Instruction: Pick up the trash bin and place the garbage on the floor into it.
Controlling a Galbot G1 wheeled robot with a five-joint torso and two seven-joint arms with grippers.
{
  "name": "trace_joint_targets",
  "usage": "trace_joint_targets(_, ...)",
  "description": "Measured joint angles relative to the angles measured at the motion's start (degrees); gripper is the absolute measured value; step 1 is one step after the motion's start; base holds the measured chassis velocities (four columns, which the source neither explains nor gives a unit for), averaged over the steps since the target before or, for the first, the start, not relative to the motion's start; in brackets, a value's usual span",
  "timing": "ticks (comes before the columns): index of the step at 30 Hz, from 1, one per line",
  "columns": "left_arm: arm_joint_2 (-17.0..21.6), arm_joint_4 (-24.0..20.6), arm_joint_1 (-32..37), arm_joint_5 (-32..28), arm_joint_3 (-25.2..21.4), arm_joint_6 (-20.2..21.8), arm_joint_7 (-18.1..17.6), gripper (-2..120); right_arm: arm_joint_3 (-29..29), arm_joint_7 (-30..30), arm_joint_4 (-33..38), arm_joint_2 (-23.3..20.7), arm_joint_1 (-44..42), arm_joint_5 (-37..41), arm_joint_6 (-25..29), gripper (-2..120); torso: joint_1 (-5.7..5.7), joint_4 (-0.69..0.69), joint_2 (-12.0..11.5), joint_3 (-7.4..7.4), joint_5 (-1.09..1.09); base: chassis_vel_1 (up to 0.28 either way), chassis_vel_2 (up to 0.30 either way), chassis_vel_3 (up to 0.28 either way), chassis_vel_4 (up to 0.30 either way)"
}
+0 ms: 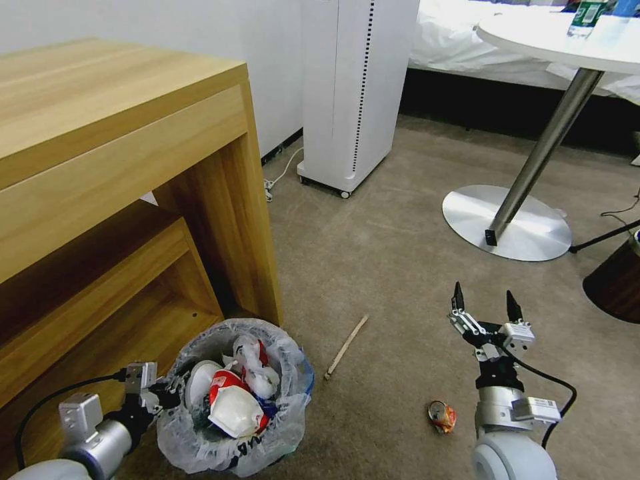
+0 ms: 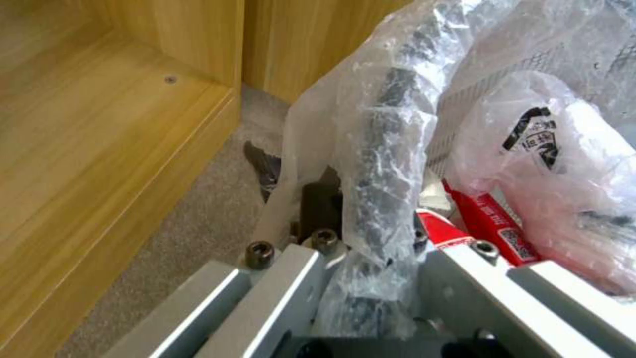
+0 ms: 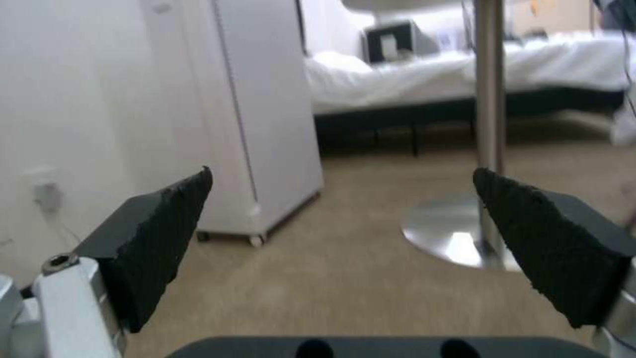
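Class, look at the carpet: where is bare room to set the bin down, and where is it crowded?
Bare carpet lies between the stick, the white unit and the table base. Crowded: by the desk, where the left gripper grips the bin, and near the right gripper, beside the can.

Left gripper (image 1: 162, 389) low at left, jaws clamped on trash bin (image 1: 200, 440) rim, right gripper (image 1: 485, 308) low at right, fingers spread wide, pointing forward
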Motion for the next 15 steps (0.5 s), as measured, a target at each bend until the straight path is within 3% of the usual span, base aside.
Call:
trace_joint_targets(2, -0.23, 0.39, -0.37, 0.24, 0.31, -0.04, -0.01, 1, -1.51, 6.06, 0.42, -2.12, -0.24, 6.83, -6.81, 100, 0.0, 0.0, 0.0, 0.0, 0.01, 0.0, 0.0, 0.0, 0.0)
trace_joint_targets(3, -0.23, 0.39, -0.37, 0.24, 0.31, -0.04, -0.01, 1, -1.51, 6.06, 0.42, -2.12, -0.24, 6.83, -6.81, 100, 0.0, 0.0, 0.0, 0.0, 0.01, 0.0, 0.0, 0.0, 0.0)
trace_joint_targets(7, -0.78, 1.21, -1.45, 0.47, 0.78, -0.17, -0.07, 1, -3.43, 16.92, 1.24, -7.85, -0.91, 21.08, -24.07, 100, 0.0, -0.01, 0.0, 0.0, 0.01, 0.0, 0.0, 0.0, 0.0)
trace_joint_targets(8, -0.78, 1.21, -1.45, 0.47, 0.78, -0.17, -0.07, 1, -3.43, 16.92, 1.24, -7.85, -0.91, 21.08, -24.07, 100, 0.0, -0.01, 0.0, 0.0, 0.01, 0.0, 0.0, 0.0, 0.0)
trace_joint_targets(10, -1.17, 1.99, -2.13, 0.76, 1.1, -0.5, -0.07, 1, -4.98, 21.01, 0.8, -12.1, -1.46, 27.3, -31.7, 100, 0.0, 0.0, 0.0, 0.0, 0.01, 0.0, 0.0, 0.0, 0.0)
trace_joint_targets(15, -1.95, 3.25, -3.05, 1.23, 1.48, -1.02, -0.08, 1, -7.12, 24.33, 0.17, -16.46, -2.41, 32.81, -39.31, 100, 0.0, -0.01, 0.0, 0.0, 0.01, 0.0, 0.0, 0.0, 0.0)
